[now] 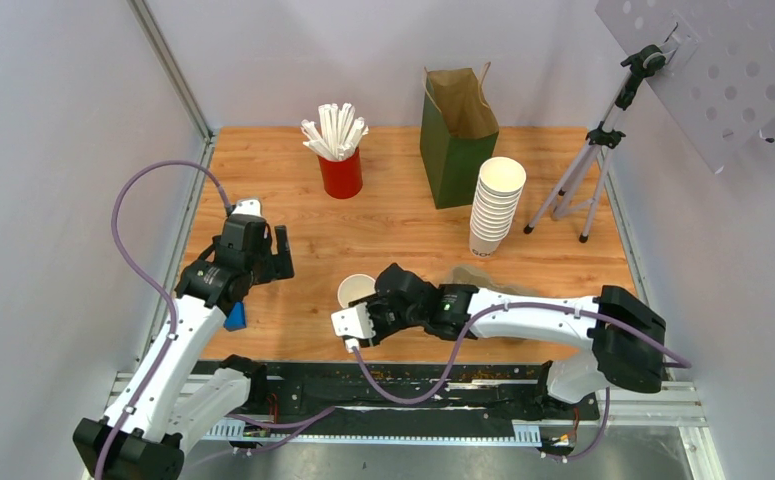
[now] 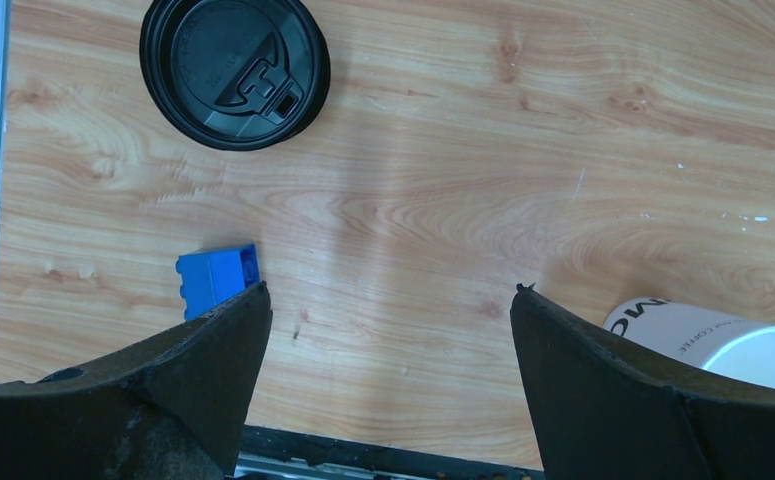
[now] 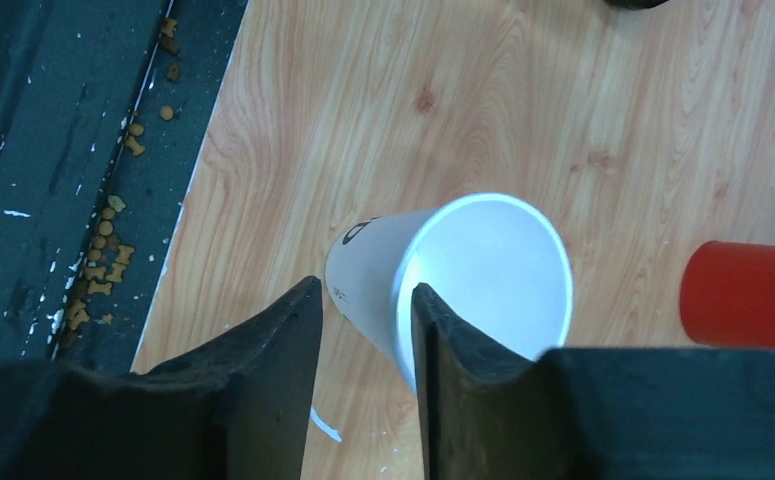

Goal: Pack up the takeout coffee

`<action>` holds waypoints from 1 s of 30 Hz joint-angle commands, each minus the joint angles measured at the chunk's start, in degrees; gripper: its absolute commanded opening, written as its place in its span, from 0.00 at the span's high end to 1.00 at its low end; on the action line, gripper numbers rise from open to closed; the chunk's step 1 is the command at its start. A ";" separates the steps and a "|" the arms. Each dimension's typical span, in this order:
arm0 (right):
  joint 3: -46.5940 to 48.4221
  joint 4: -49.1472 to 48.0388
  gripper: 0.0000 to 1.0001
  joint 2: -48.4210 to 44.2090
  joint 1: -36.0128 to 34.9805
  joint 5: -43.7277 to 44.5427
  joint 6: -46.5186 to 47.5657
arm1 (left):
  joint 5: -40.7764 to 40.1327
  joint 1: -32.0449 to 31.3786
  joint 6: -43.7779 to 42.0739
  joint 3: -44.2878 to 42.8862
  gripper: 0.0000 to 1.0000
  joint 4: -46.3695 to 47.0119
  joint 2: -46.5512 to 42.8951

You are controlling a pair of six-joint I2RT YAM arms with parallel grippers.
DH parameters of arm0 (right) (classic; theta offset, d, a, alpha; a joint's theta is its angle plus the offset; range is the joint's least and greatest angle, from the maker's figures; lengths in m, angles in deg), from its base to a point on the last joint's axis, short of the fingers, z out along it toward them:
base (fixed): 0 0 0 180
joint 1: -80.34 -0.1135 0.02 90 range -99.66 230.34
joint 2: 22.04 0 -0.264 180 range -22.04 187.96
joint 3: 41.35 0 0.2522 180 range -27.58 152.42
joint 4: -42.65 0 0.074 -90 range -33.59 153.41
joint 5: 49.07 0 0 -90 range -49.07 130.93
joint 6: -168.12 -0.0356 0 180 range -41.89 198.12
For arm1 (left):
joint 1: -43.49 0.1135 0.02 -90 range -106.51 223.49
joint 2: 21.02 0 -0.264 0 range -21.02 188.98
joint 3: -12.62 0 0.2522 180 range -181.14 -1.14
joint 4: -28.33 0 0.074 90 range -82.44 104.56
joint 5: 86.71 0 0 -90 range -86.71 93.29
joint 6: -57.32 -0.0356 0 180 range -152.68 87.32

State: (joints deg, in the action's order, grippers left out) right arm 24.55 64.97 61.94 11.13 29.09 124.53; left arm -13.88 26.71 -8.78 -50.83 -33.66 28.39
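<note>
A white paper cup (image 1: 356, 290) with no lid stands open-topped on the wooden table; it also shows in the right wrist view (image 3: 483, 270) and at the edge of the left wrist view (image 2: 723, 340). A black sip lid (image 2: 233, 70) lies flat on the table apart from it, hidden under the left arm in the top view. My right gripper (image 1: 361, 305) (image 3: 363, 285) is partly open and empty, still short of the cup. My left gripper (image 1: 281, 255) (image 2: 391, 290) is wide open and empty over bare wood.
A green paper bag (image 1: 458, 135) stands open at the back. A tall stack of white cups (image 1: 496, 205) is beside it, a red cup of straws (image 1: 340, 165) (image 3: 748, 300) to its left, a tripod (image 1: 588, 170) at the right. A blue brick (image 2: 218, 278) lies near the left gripper.
</note>
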 commanded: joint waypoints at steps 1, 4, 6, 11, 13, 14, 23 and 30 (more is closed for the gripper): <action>6.78 4.09 0.55 -3.30 -0.27 -0.81 -1.35 | 0.15 0.34 -0.29 -2.22 0.04 0.01 -0.91; 9.65 6.43 0.47 -5.58 -0.26 -1.31 -3.40 | -1.03 0.50 -0.57 -5.19 0.04 -1.77 -0.58; 12.37 7.63 0.41 -6.87 -0.30 -1.02 -5.44 | -1.62 0.75 -0.77 -7.68 0.04 -3.22 -0.30; 15.15 5.53 0.07 -9.49 -0.32 1.89 -14.30 | -4.77 2.41 1.91 -12.10 0.03 -6.81 -0.58; 17.05 5.94 0.08 -9.71 -0.34 5.32 -21.23 | -6.01 3.58 4.32 -11.76 0.03 -6.55 -1.47; 18.10 6.78 0.09 -9.65 -0.39 7.42 -24.16 | -6.20 4.39 5.63 -11.42 0.03 -6.19 -1.83; 22.77 14.48 0.00 -12.27 -0.35 23.50 -38.09 | 3.99 16.25 19.13 -5.36 0.08 -1.54 -0.80; 17.10 14.87 0.00 -18.96 -0.29 27.17 -40.02 | -3.74 22.08 28.06 -4.20 0.17 -3.00 3.20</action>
State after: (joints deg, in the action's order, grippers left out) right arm 44.16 79.76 47.34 11.09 52.80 88.42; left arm -14.03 46.69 12.66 -54.42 -37.62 29.88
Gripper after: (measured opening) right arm 0.998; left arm 0.856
